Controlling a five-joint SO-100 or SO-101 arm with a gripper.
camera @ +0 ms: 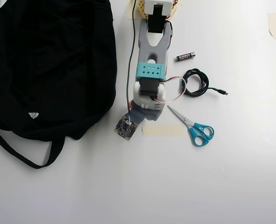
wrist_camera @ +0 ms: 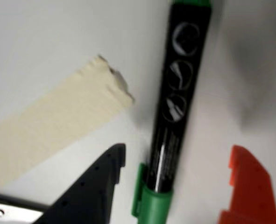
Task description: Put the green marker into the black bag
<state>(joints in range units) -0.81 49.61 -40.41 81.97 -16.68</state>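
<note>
The green marker (wrist_camera: 180,84) lies on the white table in the wrist view, its dark barrel with white print running up the frame and its bright green cap (wrist_camera: 154,205) at the bottom. My gripper (wrist_camera: 177,151) is open and straddles it. The black finger (wrist_camera: 98,186) is just left of the cap, and the orange finger (wrist_camera: 247,186) stands apart on the right. Neither finger visibly presses the barrel. In the overhead view the arm (camera: 151,70) hides the marker and the fingers. The black bag (camera: 53,60) lies slumped to the left of the arm, its strap (camera: 16,154) trailing forward.
A strip of beige tape (wrist_camera: 53,126) sticks to the table left of the marker, seen also as tape (camera: 162,130) below the wrist. Blue-handled scissors (camera: 194,127), a coiled black cable (camera: 196,83) and a small battery (camera: 185,56) lie right of the arm.
</note>
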